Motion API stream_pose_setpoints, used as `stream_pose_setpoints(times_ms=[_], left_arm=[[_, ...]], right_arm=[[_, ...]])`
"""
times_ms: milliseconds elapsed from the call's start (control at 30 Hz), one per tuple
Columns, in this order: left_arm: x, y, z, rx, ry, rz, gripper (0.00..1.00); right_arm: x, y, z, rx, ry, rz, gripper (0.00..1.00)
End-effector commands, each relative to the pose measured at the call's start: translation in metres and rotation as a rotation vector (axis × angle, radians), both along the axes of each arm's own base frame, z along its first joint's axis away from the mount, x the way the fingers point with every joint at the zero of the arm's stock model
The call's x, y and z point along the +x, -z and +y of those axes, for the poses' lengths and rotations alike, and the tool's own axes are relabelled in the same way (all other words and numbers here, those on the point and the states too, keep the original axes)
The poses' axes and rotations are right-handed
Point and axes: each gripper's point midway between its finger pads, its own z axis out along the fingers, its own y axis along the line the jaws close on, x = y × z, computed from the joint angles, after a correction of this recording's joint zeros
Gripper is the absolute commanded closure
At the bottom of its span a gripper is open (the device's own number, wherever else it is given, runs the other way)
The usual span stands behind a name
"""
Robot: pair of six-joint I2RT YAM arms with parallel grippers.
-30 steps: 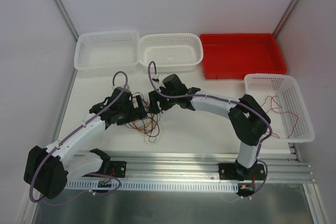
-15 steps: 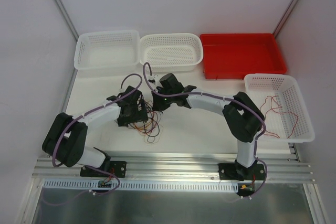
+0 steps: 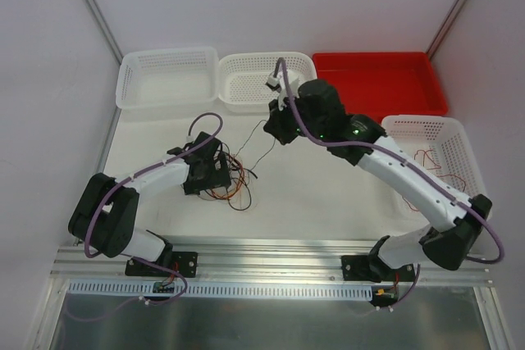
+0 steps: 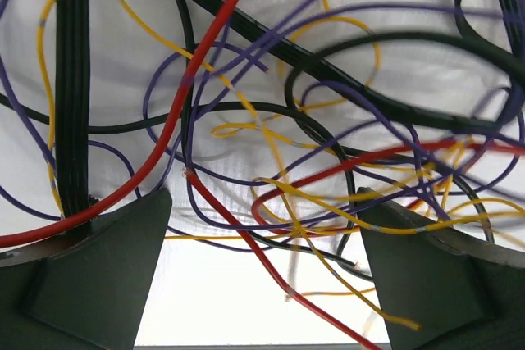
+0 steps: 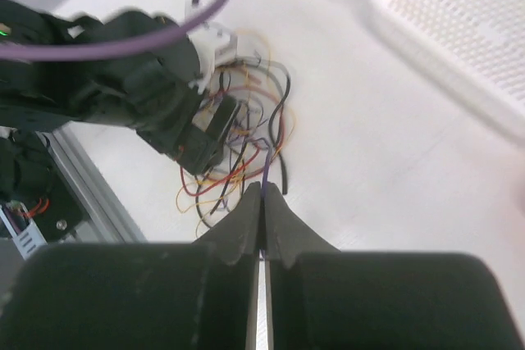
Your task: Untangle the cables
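The cables (image 3: 234, 186) lie as a tangle of black, red, yellow and purple strands on the white table, left of centre. My left gripper (image 3: 216, 171) is down in the tangle and open. In the left wrist view its fingers (image 4: 98, 272) stand wide apart, with cables (image 4: 271, 161) looping across the gap and nothing pinched. My right gripper (image 3: 276, 130) is raised to the right of the tangle and behind it. It is shut (image 5: 264, 190) on one thin purple cable (image 5: 267, 170), which hangs in two loose lengths down to the tangle (image 5: 246, 149).
Two white baskets (image 3: 168, 77) (image 3: 267, 79) and a red tray (image 3: 377, 84) line the back edge. A third white basket (image 3: 439, 161) at the right holds a red wire (image 3: 426, 161). The arm bases' metal rail (image 3: 271, 252) runs along the near edge.
My right gripper shut on a purple strand, then rose and swung back and to the right, drawing the strand out of the tangle. The left arm's elbow folded in; its gripper stayed open on the tangle.
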Motion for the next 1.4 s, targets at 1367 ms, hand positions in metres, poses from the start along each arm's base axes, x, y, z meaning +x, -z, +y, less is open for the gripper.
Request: stream_pose_setpoints(times_ms=[1367], left_arm=[[0.025,-0.211,0.046,0.050,0.158,-0.604,0.01]], right_arm=[[0.043,-0.053,-0.110,-0.038,0.340,-0.300,0.99]])
